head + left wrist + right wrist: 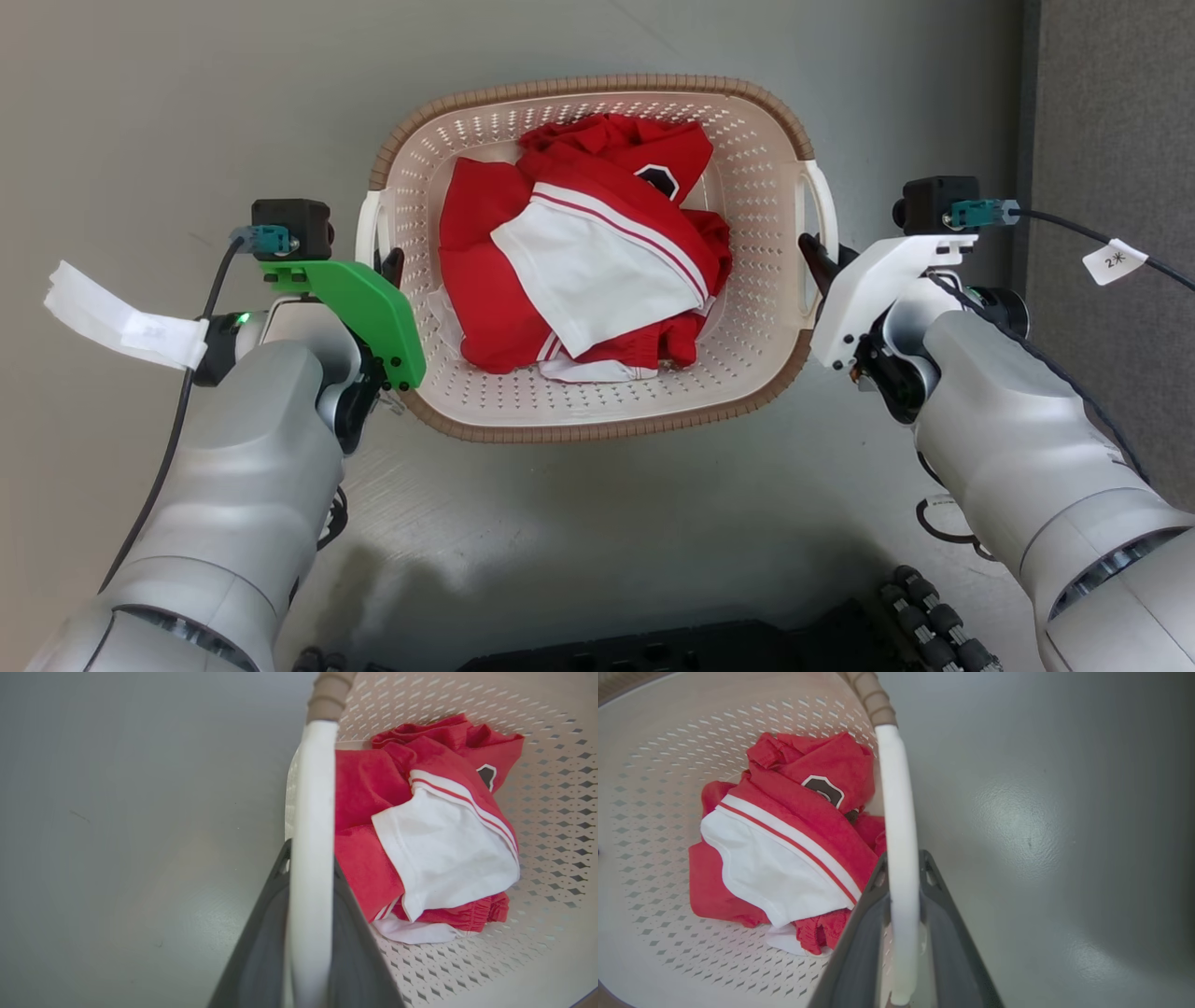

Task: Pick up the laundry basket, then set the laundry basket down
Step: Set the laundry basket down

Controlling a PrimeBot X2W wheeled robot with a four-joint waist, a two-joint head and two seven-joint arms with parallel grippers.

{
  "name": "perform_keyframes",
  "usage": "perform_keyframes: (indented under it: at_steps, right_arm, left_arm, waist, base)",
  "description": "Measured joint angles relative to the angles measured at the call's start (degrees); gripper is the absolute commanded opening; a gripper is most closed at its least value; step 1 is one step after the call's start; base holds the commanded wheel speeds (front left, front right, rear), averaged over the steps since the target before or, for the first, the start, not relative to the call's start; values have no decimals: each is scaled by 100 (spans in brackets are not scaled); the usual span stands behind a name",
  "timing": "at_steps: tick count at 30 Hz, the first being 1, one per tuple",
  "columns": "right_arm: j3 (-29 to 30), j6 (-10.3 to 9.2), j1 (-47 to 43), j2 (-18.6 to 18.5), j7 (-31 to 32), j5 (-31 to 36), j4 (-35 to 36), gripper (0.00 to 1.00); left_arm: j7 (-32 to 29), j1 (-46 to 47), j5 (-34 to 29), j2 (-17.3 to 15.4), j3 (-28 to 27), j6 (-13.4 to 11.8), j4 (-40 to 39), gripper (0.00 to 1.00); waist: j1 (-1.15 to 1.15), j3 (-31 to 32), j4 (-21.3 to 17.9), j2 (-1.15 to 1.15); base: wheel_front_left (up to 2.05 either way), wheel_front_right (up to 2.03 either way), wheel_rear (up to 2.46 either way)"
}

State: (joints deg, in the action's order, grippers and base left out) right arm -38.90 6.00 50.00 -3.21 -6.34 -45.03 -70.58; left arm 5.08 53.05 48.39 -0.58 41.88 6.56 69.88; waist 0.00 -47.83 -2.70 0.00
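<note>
One laundry basket (758,149) holds crumpled red and white clothes (579,266).

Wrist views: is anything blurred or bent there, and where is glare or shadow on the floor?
Left wrist view: the dark fingers beside the white handle are soft, close to the lens; the laundry basket wall bows. Right wrist view: pale glare on the floor, shadow toward the right edge. Head view: sharp overall.

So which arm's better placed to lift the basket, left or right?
Neither alone; it takes both. The left hand grips the laundry basket by its left handle, the right hand by its right handle.
</note>
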Motion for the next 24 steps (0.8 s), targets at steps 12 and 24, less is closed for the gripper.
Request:
perform_keyframes:
  at_steps: [12, 24]
  right_arm:
    - [-13, 56, 14, -26, -21, 1, -15, 0]
    - [-20, 57, 124, -37, -23, 1, -44, 0]
  left_arm:
    - [2, 42, 0, -4, 59, 46, 19, 0]
    - [52, 135, -9, 2, 80, 51, 18, 0]
  waist:
    - [-1, -81, 18, 0]
    - [-1, -114, 30, 0]
  base:
    - [0, 0, 0]
    - [0, 0, 0]
